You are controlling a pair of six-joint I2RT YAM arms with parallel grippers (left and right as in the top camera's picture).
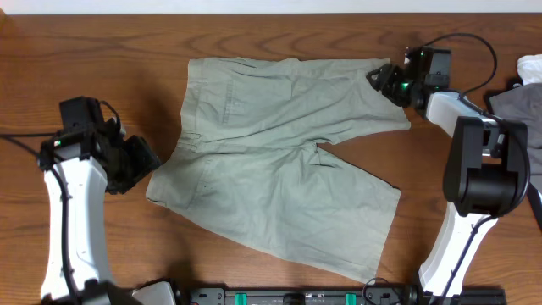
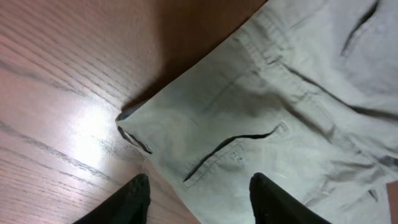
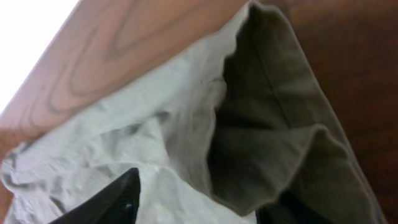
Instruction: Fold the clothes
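Observation:
The clothes (image 1: 279, 161) are pale khaki-green shorts spread flat on the wooden table, waistband to the left and both legs pointing right. My left gripper (image 1: 146, 167) hovers at the lower-left waistband corner. In the left wrist view its jaws (image 2: 199, 180) stand open over the cloth (image 2: 280, 112) by a pocket slit, holding nothing. My right gripper (image 1: 383, 80) is at the hem corner of the upper leg. In the right wrist view its fingers (image 3: 199, 199) stand apart, and a raised fold of the hem (image 3: 261, 143) sits between them, showing the whitish inner side.
A dark grey garment (image 1: 512, 106) and a white item (image 1: 531, 68) lie at the right edge behind the right arm. A black rail (image 1: 296, 296) runs along the table's front edge. Bare wood (image 1: 85, 51) surrounds the shorts.

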